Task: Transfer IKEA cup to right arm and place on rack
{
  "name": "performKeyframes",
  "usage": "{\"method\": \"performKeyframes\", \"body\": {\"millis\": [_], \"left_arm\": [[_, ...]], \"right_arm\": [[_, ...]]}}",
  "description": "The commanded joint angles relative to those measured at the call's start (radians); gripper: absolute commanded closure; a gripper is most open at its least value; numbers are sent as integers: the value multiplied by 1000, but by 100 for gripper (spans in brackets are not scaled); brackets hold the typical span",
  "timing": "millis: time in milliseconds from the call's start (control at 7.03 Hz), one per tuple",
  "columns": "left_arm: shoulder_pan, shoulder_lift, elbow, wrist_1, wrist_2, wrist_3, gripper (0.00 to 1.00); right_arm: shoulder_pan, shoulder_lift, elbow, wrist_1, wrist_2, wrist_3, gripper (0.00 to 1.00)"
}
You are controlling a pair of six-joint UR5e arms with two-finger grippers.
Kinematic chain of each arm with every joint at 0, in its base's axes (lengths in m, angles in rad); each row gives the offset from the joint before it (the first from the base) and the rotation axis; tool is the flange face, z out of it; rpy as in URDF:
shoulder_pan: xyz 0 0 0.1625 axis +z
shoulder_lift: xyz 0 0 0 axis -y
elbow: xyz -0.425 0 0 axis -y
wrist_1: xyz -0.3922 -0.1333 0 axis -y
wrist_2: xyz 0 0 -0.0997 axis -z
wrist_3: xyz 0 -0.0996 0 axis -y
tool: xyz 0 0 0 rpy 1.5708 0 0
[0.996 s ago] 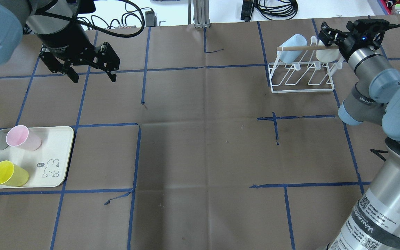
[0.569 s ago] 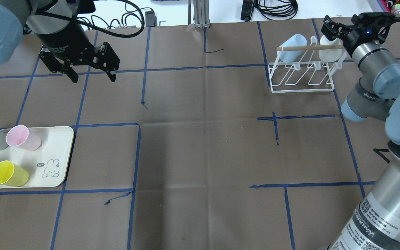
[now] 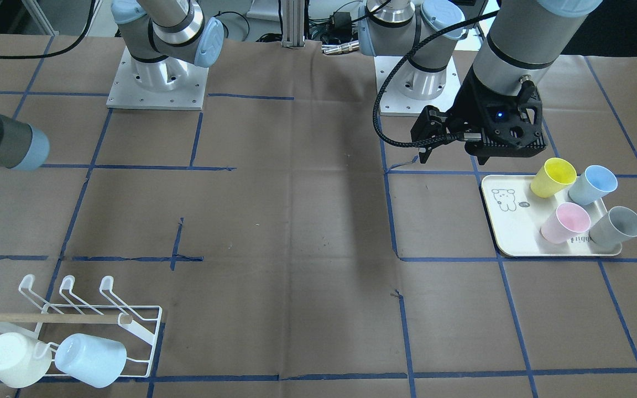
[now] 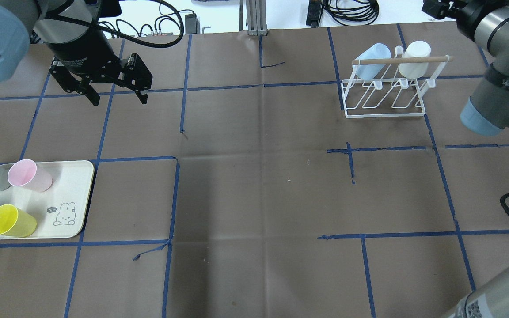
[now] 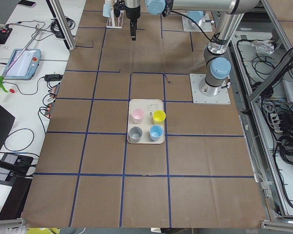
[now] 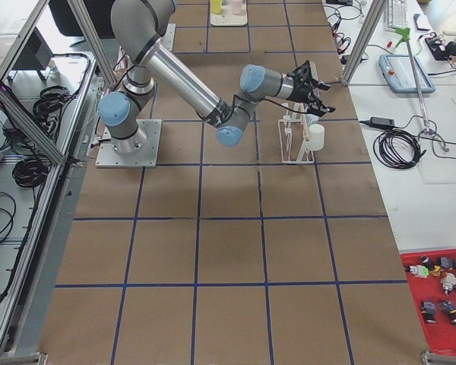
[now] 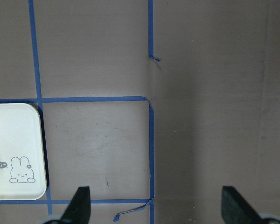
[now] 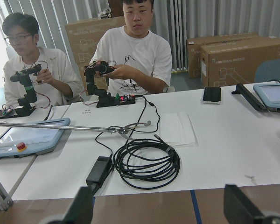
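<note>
- Cup [image 4: 415, 59], white, hangs on a prong of the rack [image 4: 385, 116] at upper right of the overhead view, beside a pale blue cup [image 4: 371, 59].
- Right gripper [image 8: 158, 190], fingers spread and empty, sits at the top right corner, apart from the rack.
- Left gripper [image 4: 119, 101], spread and empty, hovers upper left.

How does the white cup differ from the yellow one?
Colour: the white cup is off-white, the yellow cup bright yellow.
Place: the white cup hangs on the rack; the yellow cup sits on the tray.
Pose: the white cup is tipped over a prong, bottom outward; the yellow cup stands mouth up.
Both seem to be the same plain tumbler shape.
</note>
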Motion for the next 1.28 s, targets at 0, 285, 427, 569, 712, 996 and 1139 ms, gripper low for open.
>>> {"method": "performKeyframes", "body": {"millis": [0,285,427,569,712,996,1139], "left_arm": [[0,-2,1,0,0,0,0],[0,-2,1,0,0,-3,0],[0,-2,1,0,0,-3,0],[0,-2,1,0,0,-3,0],[0,-2,1,0,0,-3,0],[0,-2,0,0,0,-3,0],[0,-3,0,0,0,-3,0]], "right_arm": [[34,-129,-2,286,-107,-18,0],[83,-192,-9,522,-140,-17,0],[107,-216,-12,611,-140,-16,0],[129,-244,-46,784,-138,-13,0],[150,-256,-82,937,-140,-14,0],[201,-287,-95,1211,-140,0,0],[222,-290,-119,1329,-143,0,0]]}}
